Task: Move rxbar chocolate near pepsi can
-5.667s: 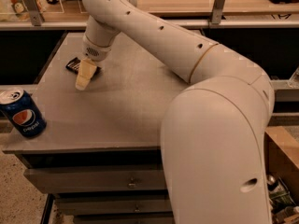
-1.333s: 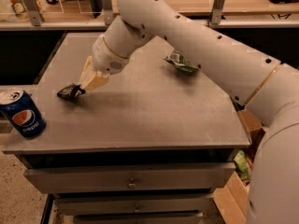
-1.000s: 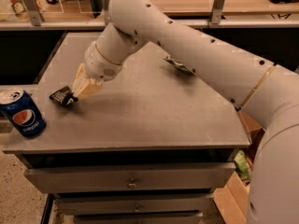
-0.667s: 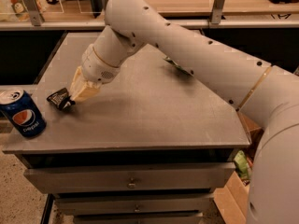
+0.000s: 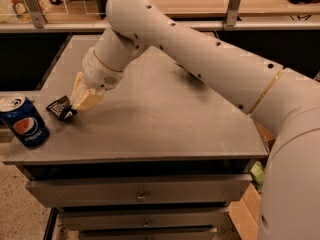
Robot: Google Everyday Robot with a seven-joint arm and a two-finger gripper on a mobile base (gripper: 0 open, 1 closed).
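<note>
My claw, the gripper (image 5: 74, 109), sits in the left part of the one camera view, low over the left end of the grey table (image 5: 165, 114). Its two cream-coloured fingers (image 5: 86, 98) are spread well apart. They are at the right end of the rxbar chocolate (image 5: 60, 107). The bar is a small black wrapper with white lettering. It sticks out to the left of my fingertips and is tilted, with its upper edge raised. I cannot tell whether its lower corner touches the tabletop or hangs just above it. The pepsi can (image 5: 23, 121) stands upright at the far left of the frame, near the front left corner of the table. Its blue side and globe logo face the camera and its silver top is showing. The bar is near the can, up and to the right of it, and a narrow strip of bare tabletop shows between them, so the two are apart. My arm (image 5: 200, 59) runs from the wrist above the claw up to the top middle of the frame, then slants down across the table to the right edge, where the thick white body fills the lower right. Below the tabletop, along the bottom of the frame, are grey drawers (image 5: 140, 194) with small knobs.
</note>
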